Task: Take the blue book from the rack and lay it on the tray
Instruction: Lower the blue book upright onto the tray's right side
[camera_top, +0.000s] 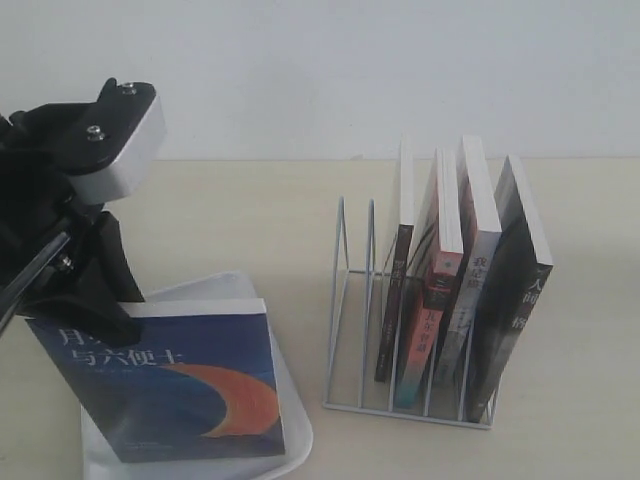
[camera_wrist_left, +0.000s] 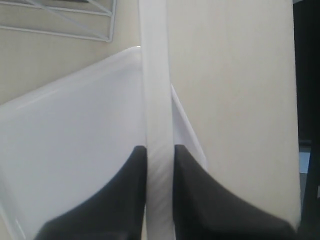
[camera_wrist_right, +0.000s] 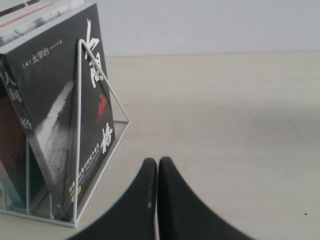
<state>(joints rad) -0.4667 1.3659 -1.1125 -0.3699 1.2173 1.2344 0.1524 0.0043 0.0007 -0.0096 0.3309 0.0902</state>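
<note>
The blue book (camera_top: 165, 385), with its orange crescent and white title facing the exterior camera, is over the white tray (camera_top: 297, 432) at the front left. My left gripper (camera_top: 112, 305) is shut on the book's top edge. In the left wrist view its black fingers (camera_wrist_left: 125, 200) pinch the white page edge of the book (camera_wrist_left: 157, 90), my left gripper (camera_wrist_left: 160, 148) pointing down at the tray (camera_wrist_left: 65, 145). I cannot tell whether the book rests on the tray. The white wire rack (camera_top: 345, 270) stands to the right. My right gripper (camera_wrist_right: 158, 161) is shut and empty, away from the rack (camera_wrist_right: 79, 125).
Several other books (camera_top: 440, 290) stand in the rack's right slots; its left slots hold nothing. The black-covered book (camera_wrist_right: 65, 110) leans at the end nearest my right gripper. A corner of the rack (camera_wrist_left: 75, 20) shows beyond the tray. Bare beige table (camera_top: 580, 330) lies right of the rack.
</note>
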